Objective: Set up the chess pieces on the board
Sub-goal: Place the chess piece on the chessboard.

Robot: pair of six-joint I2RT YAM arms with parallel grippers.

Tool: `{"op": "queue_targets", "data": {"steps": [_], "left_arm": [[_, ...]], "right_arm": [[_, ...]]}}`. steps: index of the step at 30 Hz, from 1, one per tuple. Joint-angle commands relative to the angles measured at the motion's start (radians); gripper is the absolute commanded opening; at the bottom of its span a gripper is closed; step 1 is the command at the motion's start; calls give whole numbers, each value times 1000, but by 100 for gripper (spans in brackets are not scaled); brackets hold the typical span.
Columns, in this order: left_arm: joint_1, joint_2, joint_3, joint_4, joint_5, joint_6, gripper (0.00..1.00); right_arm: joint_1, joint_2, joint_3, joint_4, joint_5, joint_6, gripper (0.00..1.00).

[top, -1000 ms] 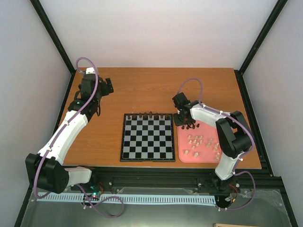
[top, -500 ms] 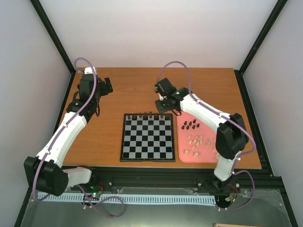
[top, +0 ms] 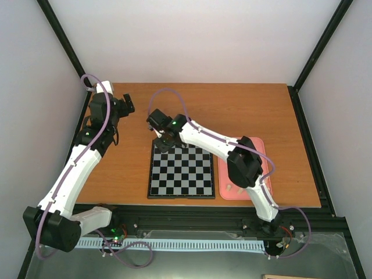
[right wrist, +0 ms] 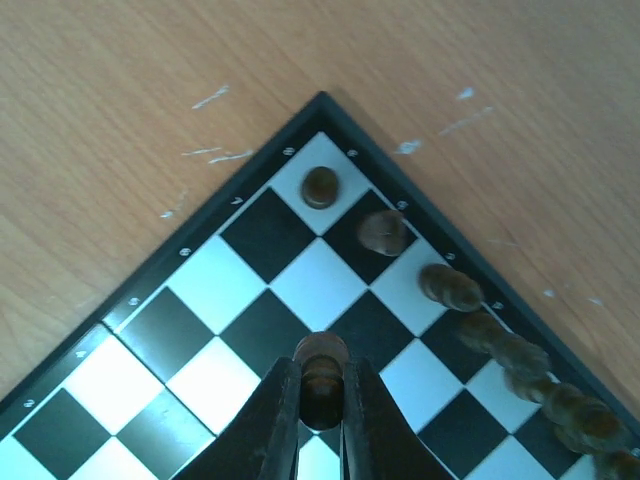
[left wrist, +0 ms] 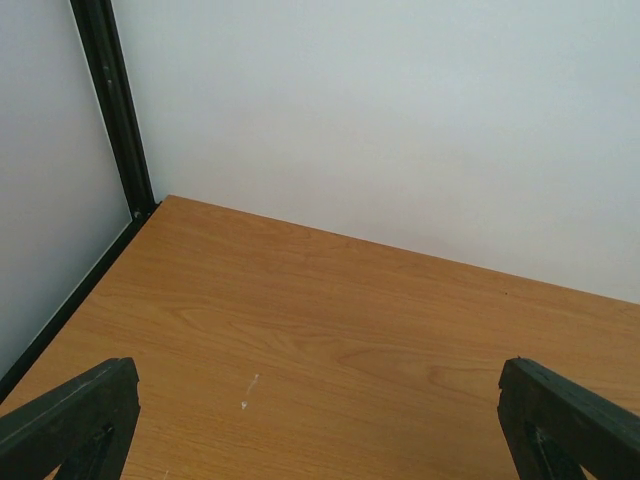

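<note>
The black-and-silver board (top: 181,171) lies mid-table. My right gripper (top: 163,143) hovers over its far-left corner. In the right wrist view the gripper (right wrist: 322,388) is shut on a dark brown pawn (right wrist: 322,352), held above a square in the second row near that corner (right wrist: 322,105). Several dark pieces (right wrist: 382,232) stand along the board's edge row, the first (right wrist: 320,186) on the corner square. My left gripper (top: 125,104) is open and empty at the far left of the table, with only bare wood between its fingers (left wrist: 80,415). The pale pieces are mostly hidden behind the right arm.
The pink tray (top: 223,174) lies right of the board, largely covered by the right arm (top: 244,165). Black frame posts (left wrist: 115,110) and white walls bound the table's far and left sides.
My right arm has swung left from the pink tray, along the board's far edge, to its far-left corner with the dark pawn. The left arm has shifted slightly.
</note>
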Motion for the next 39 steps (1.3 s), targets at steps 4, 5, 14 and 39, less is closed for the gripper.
{"op": "queue_targets", "data": {"steps": [4,5,14,39], "left_arm": [[-3,-34,-10,5,-24,2,100],[-3,-35,-12,6,-27,2,100],[-3,-40,-12,8,-40,7,100],[-3,-8,-11,20,-51,11,100]], "right_arm": [[55,78,108,-51,-28,-36,6],[56,92,122,-53,-33,-41,6],[54,175,197,-50,-77,-75,7],[8,257,241,-23,-110,-93,8]]}}
